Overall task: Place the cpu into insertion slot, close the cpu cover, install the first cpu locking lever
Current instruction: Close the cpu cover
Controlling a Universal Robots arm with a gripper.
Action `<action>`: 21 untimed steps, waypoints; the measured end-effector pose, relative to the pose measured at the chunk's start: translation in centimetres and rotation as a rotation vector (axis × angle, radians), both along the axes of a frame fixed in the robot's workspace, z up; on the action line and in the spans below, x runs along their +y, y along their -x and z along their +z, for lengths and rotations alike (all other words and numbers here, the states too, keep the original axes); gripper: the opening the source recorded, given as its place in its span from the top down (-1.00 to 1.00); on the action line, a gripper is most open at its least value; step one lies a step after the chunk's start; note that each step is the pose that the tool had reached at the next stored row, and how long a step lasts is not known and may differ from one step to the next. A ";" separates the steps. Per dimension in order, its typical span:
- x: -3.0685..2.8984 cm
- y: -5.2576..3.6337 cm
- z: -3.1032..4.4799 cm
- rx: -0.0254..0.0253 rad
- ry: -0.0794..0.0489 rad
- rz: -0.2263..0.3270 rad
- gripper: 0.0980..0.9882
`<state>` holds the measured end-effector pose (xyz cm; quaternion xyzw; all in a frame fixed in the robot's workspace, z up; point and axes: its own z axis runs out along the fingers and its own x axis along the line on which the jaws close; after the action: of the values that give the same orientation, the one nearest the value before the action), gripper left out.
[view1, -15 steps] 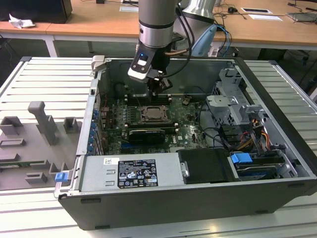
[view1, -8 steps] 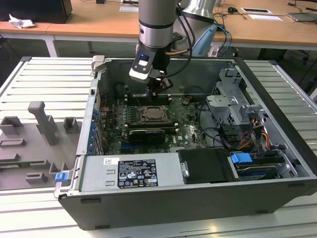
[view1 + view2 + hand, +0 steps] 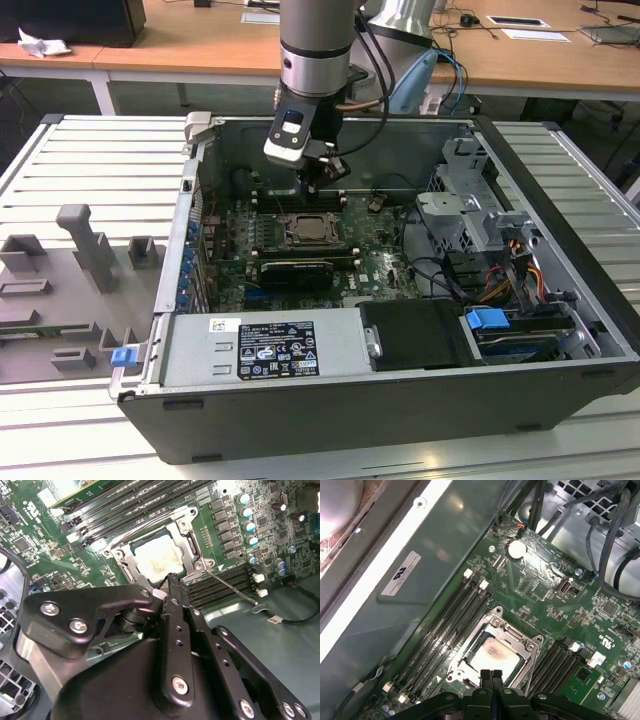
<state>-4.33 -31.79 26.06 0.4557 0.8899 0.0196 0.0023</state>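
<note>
On a ribbed grey metal table (image 3: 90, 160), centre of the exterior view, sits an open PC case (image 3: 330, 400), lid off, w/ wooden benches (image 3: 180, 45) across the top of frame behind it. Grey plastic fixture blocks (image 3: 85, 245) stand at the exterior view's left on the table, apart from the case.

The cpu (image 3: 492, 655) (image 3: 155, 557): small flat square, dull silver-beige top w/ a brownish smear, lying flat in the socket on the green motherboard (image 3: 375, 265). The cpu cover (image 3: 517, 639) (image 3: 182, 535), thin silvery frame w/ a big centre opening, lies down flat around the chip. A thin wire locking lever (image 3: 230, 585) angles out from one socket corner, over the RAM slots (image 3: 220, 582).

Gripper (image 3: 490, 676) (image 3: 171, 580) (image 3: 315, 178) hangs from the arm (image 3: 315, 50) just above the socket edge; fingers (image 3: 485, 679) pressed together, nothing between them, tips at the cover's rim in both wrist views. Contact w/ cover: can't tell.

Inside the case: motherboard mid-floor, a black expansion card (image 3: 295, 272) below the socket in frame, drive cage (image 3: 465, 205) + cable bundle at right, a labelled silver PSU box (image 3: 260, 345) along the lower edge, a blue latch (image 3: 488, 322) lower right.
</note>
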 end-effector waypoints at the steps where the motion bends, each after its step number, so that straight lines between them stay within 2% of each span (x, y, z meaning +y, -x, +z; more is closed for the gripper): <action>1: 0.00 0.00 0.00 0.0000 0.000 0.011 0.98; 21: 0.00 0.00 0.00 0.0000 0.000 0.150 0.98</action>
<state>-4.33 -31.79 26.06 0.3879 0.9215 0.0197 0.0008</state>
